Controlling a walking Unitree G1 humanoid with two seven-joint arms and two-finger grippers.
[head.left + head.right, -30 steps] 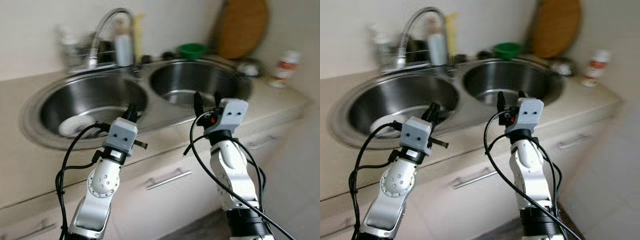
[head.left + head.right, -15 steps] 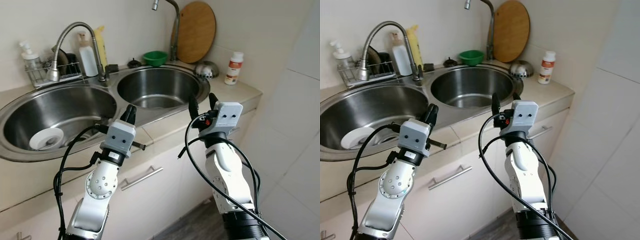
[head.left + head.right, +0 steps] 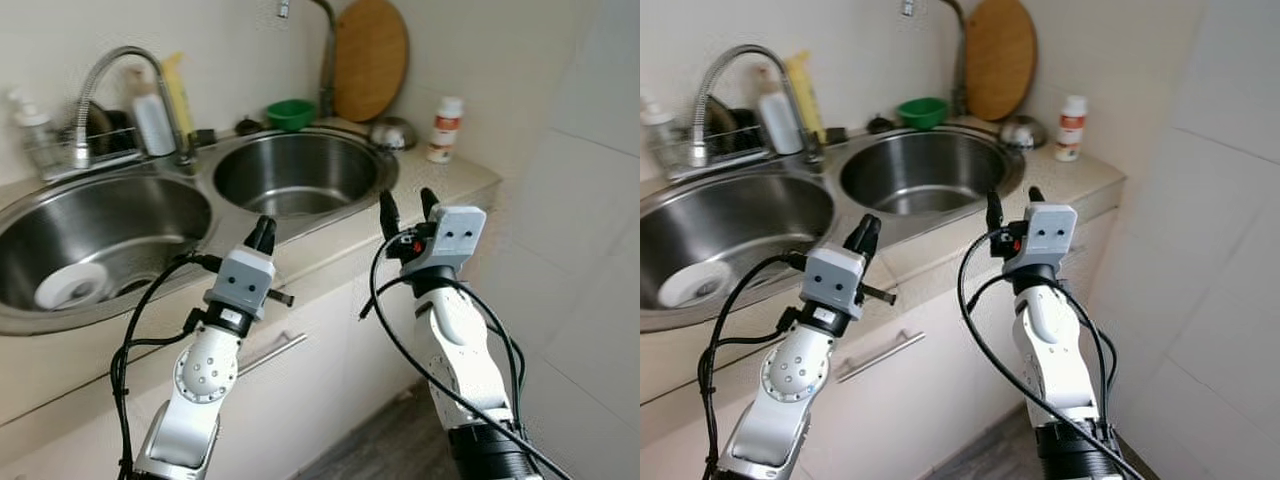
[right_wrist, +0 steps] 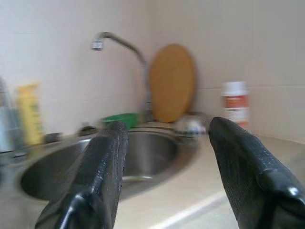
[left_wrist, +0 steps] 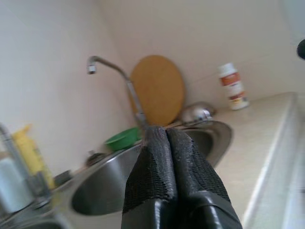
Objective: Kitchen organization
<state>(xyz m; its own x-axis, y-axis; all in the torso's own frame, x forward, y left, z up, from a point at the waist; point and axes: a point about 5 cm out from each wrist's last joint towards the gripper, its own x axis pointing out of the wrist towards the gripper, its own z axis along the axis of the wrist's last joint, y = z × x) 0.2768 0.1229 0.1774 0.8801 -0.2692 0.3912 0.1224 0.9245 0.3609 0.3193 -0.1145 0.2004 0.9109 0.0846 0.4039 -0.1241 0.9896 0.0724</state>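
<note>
A double steel sink is set in a beige counter. The left basin (image 3: 60,235) holds a white plate (image 3: 68,285); the right basin (image 3: 290,170) looks empty. A green bowl (image 3: 290,113) sits behind it, beside a round wooden board (image 3: 370,60), a small steel bowl (image 3: 392,132) and a white bottle with a red label (image 3: 443,130). My left gripper (image 3: 262,235) is shut, raised in front of the counter edge between the basins. My right gripper (image 3: 408,212) is open and empty, held before the counter's right part.
A tall curved faucet (image 3: 100,90) stands behind the left basin, with a wire rack, a soap dispenser (image 3: 30,135), a white bottle and a yellow bottle (image 3: 178,92) near it. A drawer handle (image 3: 272,352) runs below the counter. White tiled wall (image 3: 590,200) rises on the right.
The whole view has swung to the right, so the camera has turned toward the counter's right end. Both grippers keep the same pose relative to it; earlier blur has cleared.
</note>
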